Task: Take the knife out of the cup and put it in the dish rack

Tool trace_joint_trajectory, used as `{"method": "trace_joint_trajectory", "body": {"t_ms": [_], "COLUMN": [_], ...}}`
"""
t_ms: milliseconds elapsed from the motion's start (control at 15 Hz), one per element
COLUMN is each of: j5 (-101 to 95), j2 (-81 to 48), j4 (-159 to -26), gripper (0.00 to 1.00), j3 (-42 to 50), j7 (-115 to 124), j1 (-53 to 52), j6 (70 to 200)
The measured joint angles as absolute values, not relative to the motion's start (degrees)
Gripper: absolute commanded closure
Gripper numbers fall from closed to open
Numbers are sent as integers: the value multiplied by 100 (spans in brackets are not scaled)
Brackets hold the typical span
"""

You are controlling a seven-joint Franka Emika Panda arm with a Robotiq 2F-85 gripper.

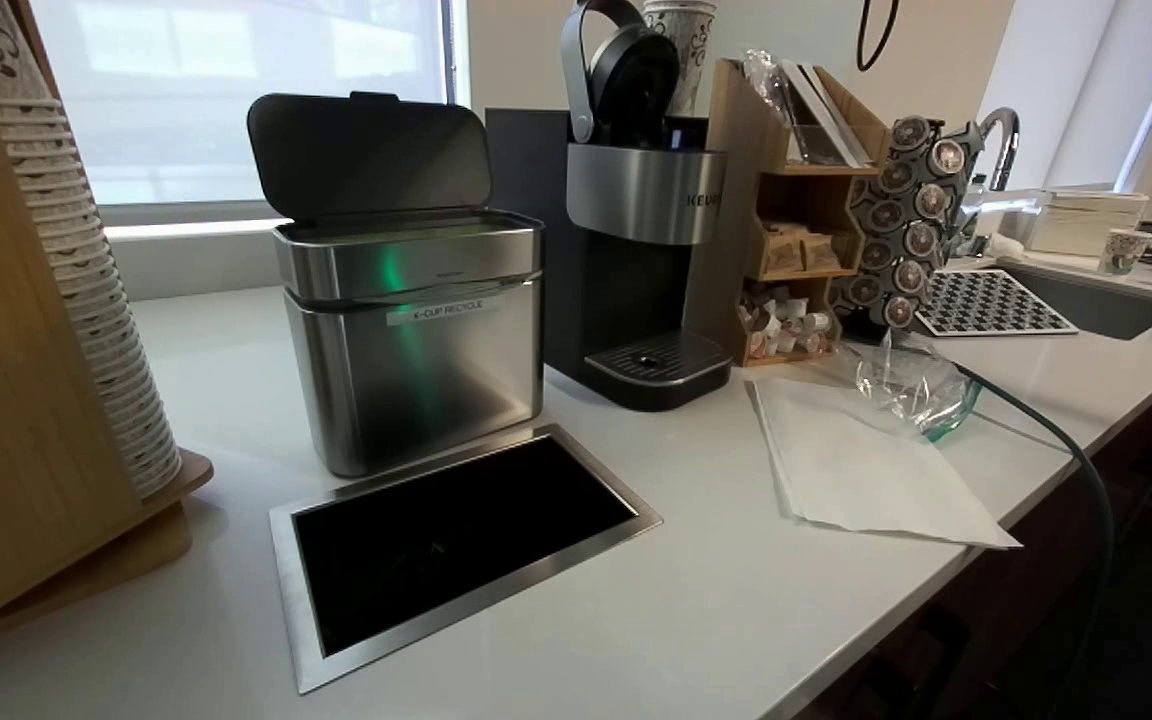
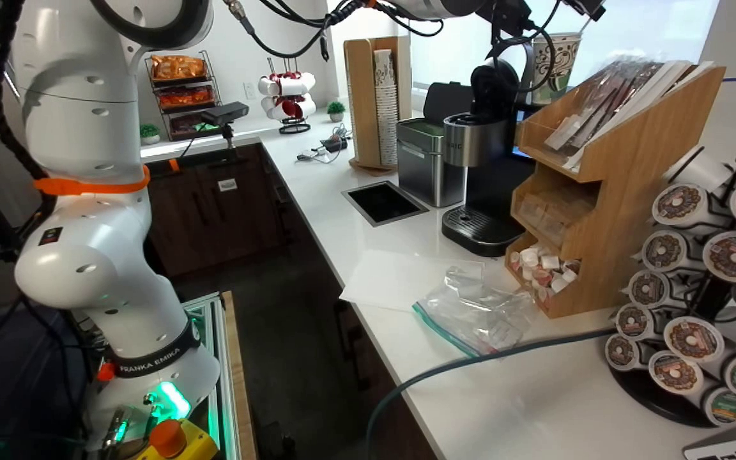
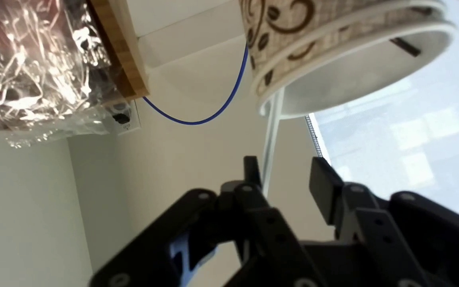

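A patterned paper cup (image 3: 293, 59) stands on top of the coffee machine; it shows in both exterior views (image 1: 686, 45) (image 2: 554, 64). A thin pale handle, seemingly the knife (image 3: 270, 147), sticks out over the cup's rim, with its end hidden by my gripper. My gripper (image 3: 285, 173) is open at the cup's mouth. The handle runs between the fingers, close to one of them; I cannot tell if it touches. In an exterior view only part of the gripper (image 2: 588, 7) shows at the top edge. No upright dish rack is seen; a flat checked mat (image 1: 996, 302) lies by the sink.
The coffee machine (image 1: 646, 195) stands between a steel bin (image 1: 426, 350) and a wooden organizer (image 2: 643, 153) with plastic-wrapped items. A pod carousel (image 2: 694, 306) stands beyond. Paper (image 1: 866, 465), a plastic bag (image 2: 476, 313) and a cable (image 2: 470, 364) lie on the counter.
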State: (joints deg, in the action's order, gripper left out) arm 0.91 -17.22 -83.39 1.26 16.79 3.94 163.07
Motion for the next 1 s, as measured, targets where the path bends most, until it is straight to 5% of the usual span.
{"method": "trace_joint_trajectory", "body": {"t_ms": [133,1000], "j5": [134,196], "j2": [-1750,-1744], "j4": [-8291,-8219], "gripper": [100,100], "j3": [126,118], "j7": [1668,1638], "j1": [385,284], "j6": [16307,16517]}}
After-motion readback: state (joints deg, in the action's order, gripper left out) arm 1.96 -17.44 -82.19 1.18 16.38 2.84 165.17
